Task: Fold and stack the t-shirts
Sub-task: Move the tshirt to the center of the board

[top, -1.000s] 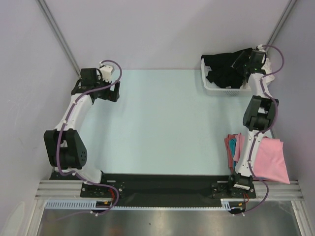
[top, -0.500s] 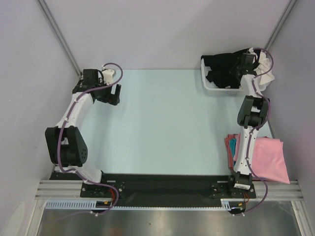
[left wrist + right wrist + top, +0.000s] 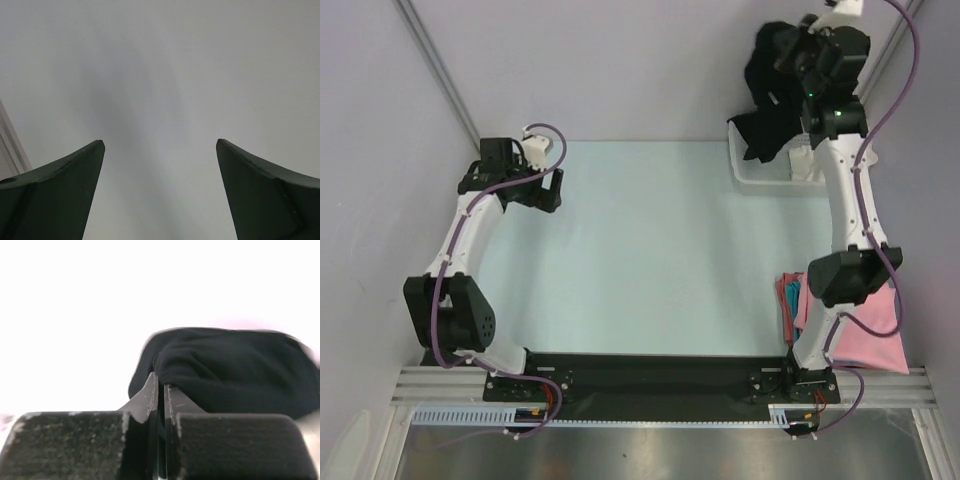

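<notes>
A large black t-shirt hangs from my right gripper, raised high over the back right corner. The cloth's lower end still reaches the white mesh basket. In the right wrist view the jaws are shut on a fold of the black t-shirt. A pink t-shirt lies flat at the near right, with a red one beside it, partly behind the right arm. My left gripper hovers at the far left of the table, open. Nothing sits between its fingers.
The pale green table top spreads between the two arms. Grey walls close in the back and both sides, with slanted metal posts in the corners. The black base rail runs along the near edge.
My right gripper has shut on the black t-shirt in the basket and lifted it high, away from the table. The left arm shifted only slightly.
</notes>
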Controlling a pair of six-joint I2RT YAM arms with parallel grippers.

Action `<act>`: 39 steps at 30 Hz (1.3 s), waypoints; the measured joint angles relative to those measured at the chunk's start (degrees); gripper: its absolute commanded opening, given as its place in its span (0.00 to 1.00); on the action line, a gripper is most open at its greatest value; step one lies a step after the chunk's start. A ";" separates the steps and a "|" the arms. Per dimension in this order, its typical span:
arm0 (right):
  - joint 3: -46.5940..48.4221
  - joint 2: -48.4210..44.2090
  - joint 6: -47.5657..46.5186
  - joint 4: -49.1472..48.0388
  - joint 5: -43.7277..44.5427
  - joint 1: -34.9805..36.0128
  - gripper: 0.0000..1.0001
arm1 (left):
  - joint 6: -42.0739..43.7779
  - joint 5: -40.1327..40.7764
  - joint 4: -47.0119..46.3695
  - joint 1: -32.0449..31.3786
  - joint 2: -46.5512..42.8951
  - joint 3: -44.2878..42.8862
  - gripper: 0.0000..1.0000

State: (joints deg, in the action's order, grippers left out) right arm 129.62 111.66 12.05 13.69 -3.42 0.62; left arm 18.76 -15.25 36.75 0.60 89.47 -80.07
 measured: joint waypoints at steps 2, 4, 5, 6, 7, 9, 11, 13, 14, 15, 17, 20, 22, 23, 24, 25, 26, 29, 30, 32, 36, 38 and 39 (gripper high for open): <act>0.28 -4.68 -1.79 -1.84 -2.10 5.81 0.00 | 0.33 -0.07 0.04 0.37 -1.66 0.02 1.00; 0.37 -8.44 -2.84 -3.63 -5.55 12.11 0.00 | 0.39 -0.28 0.02 1.11 -3.19 0.02 1.00; 0.35 -10.08 -3.02 -4.46 -7.37 15.28 0.00 | 0.39 -0.46 0.04 1.81 -3.96 0.02 1.00; 0.26 -11.30 -3.08 -5.25 -9.27 17.75 0.00 | 0.39 -0.48 0.04 2.54 -4.55 0.02 1.00; -0.20 -12.55 -2.99 -6.43 -11.32 19.91 0.00 | 0.39 -0.52 0.04 3.48 -5.22 0.02 1.00; -2.38 -15.13 -1.49 -9.49 -14.67 22.69 0.00 | 0.39 -0.55 0.07 5.31 -6.34 0.02 1.00; -5.07 -17.00 0.22 -12.17 -16.85 23.85 0.00 | 0.39 -0.52 0.07 6.69 -7.13 0.02 1.00; -9.84 -18.97 2.71 -15.52 -17.92 24.30 0.00 | 0.46 -0.39 0.07 7.56 -7.74 0.04 1.00; -13.14 -20.02 4.22 -17.22 -18.08 24.41 0.00 | 0.70 -0.35 0.07 7.72 -7.91 0.09 1.00; -16.44 -20.85 5.53 -18.78 -18.08 24.46 0.00 | 0.83 -0.13 0.11 7.85 -8.09 0.17 1.00; -23.56 -22.03 7.58 -21.27 -17.62 24.46 0.00 | 1.09 0.11 0.22 7.96 -8.31 0.37 1.00; -35.06 -22.75 10.12 -22.67 -15.13 24.46 0.01 | 1.97 0.72 0.74 7.98 -8.48 0.96 1.00; -42.23 -22.47 10.95 -21.79 -12.50 24.44 0.17 | 2.80 1.14 0.83 8.00 -8.48 1.70 1.00; -45.48 -22.08 11.50 -21.20 -10.80 24.39 0.26 | 3.02 1.27 0.87 8.00 -8.48 2.29 1.00; -48.19 -21.55 11.56 -20.85 -9.05 24.26 0.36 | 3.39 1.31 1.07 8.00 -8.48 2.97 0.99; -50.23 -20.72 11.72 -20.15 -7.58 24.02 0.53 | 3.85 1.25 1.27 8.00 -8.44 3.72 0.98; -51.04 -19.34 11.82 -18.69 -5.90 23.56 0.59 | 4.28 0.81 1.60 8.00 -8.35 4.37 0.96; -48.70 -13.68 10.45 -11.30 -1.18 21.16 0.64 | 5.92 -0.94 3.08 7.50 -7.78 6.38 0.89; -47.12 -11.93 9.97 -8.66 0.35 20.41 0.64 | 6.82 -1.25 3.69 6.97 -7.63 7.39 0.88; -45.05 -9.29 7.89 -4.11 3.89 19.28 0.64 | 8.68 -1.86 4.85 5.05 -7.50 9.94 0.86; -48.94 -11.30 0.85 -0.98 6.82 21.68 0.63 | 13.92 -3.69 9.73 -3.54 -7.50 16.94 0.85; -55.74 -15.45 -4.24 -1.64 4.02 26.80 0.60 | 16.35 -5.62 12.74 -7.37 -7.48 19.71 0.88; -58.45 -17.16 -6.23 -1.29 2.16 29.46 0.60 | 17.40 -6.67 14.38 -8.57 -7.48 20.85 0.89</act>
State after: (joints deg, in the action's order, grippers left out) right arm 71.18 94.50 5.82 12.40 -1.26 30.09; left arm 36.16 -21.91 51.13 -7.97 82.00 -59.22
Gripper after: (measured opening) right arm 0.611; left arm 0.862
